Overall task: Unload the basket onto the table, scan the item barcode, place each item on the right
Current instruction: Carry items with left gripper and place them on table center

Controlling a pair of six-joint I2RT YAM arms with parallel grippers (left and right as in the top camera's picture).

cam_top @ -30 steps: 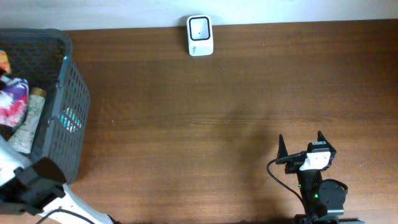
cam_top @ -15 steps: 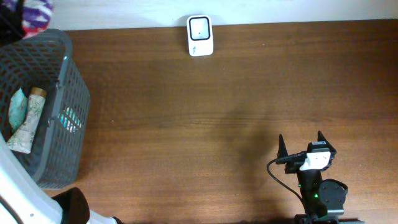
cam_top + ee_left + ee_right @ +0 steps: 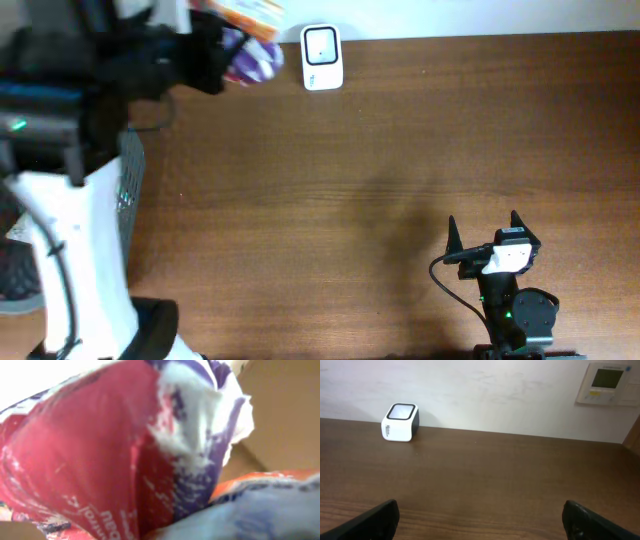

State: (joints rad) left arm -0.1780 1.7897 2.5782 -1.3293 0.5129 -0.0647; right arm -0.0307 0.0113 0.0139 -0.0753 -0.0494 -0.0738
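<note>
L gripper (image 3: 222,47): jaws are clenching on a crinkled printed packet (image 3: 252,58), purple/white/red w/ an orange part. They're holding it raised over the far edge of the counter (image 3: 350,180), just left of the white barcode scanner (image 3: 321,57). Can't tell which face of the packet is turning toward the scanner. In L wrist cam the packet is filling nearly the whole frame, blurred, print unreadable.

R gripper (image 3: 483,225): jaws are standing wide, grasping nothing. It's sitting near the counter's front-right, well apart from the scanner, w/ its cam looking across at the scanner.

Grey mesh basket (image 3: 130,170) is showing at far left, mostly hidden by the L arm.
</note>
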